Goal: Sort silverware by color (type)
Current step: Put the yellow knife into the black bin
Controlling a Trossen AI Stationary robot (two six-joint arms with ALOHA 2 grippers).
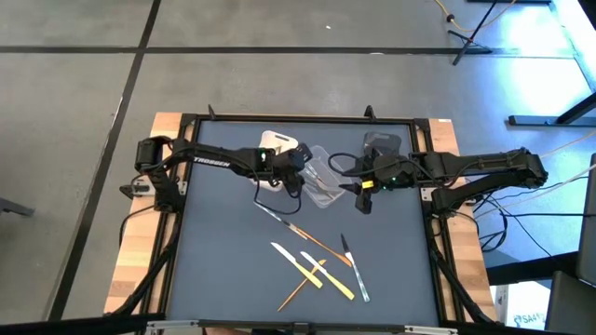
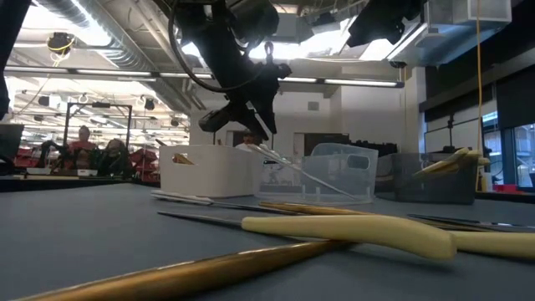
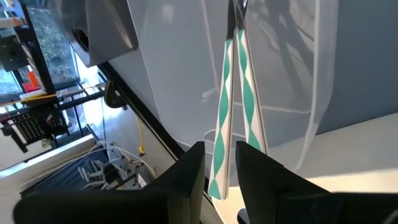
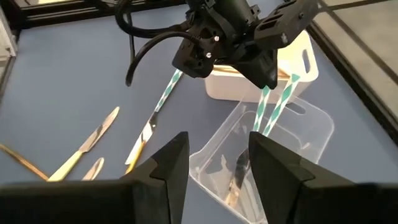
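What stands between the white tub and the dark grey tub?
The clear tub, seen in the low view between the white tub and the dark grey tub; the left gripper hangs above it.

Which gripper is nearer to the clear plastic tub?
Left. The left gripper hangs right over the clear plastic tub, part open at two green-and-white striped pieces standing in it. The right gripper is beside the tub's far edge, open and empty.
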